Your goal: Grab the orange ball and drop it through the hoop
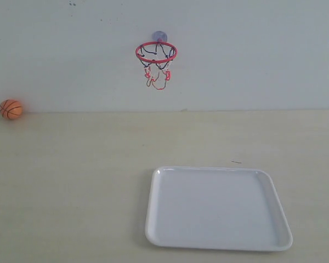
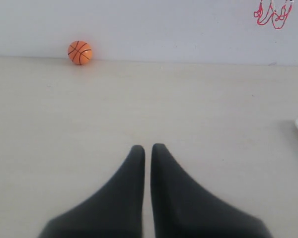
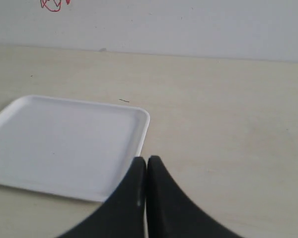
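The orange ball [image 1: 11, 109] rests on the table against the back wall at the far left; the left wrist view shows the orange ball [image 2: 80, 52] well ahead of my left gripper [image 2: 147, 148], which is shut with nothing in it. The hoop [image 1: 156, 53] hangs on the wall by its suction cup, red ring level, net dangling; only net strings [image 2: 273, 15] show in the left wrist view. My right gripper [image 3: 147, 160] is shut and empty, short of the near corner of the white tray [image 3: 141, 131]. Neither arm appears in the exterior view.
A white tray [image 1: 153, 219] lies flat on the table, front and right of centre, below and slightly right of the hoop. A small dark mark [image 1: 236, 161] sits just behind it. The back wall [image 1: 252, 55] borders the table's far edge.
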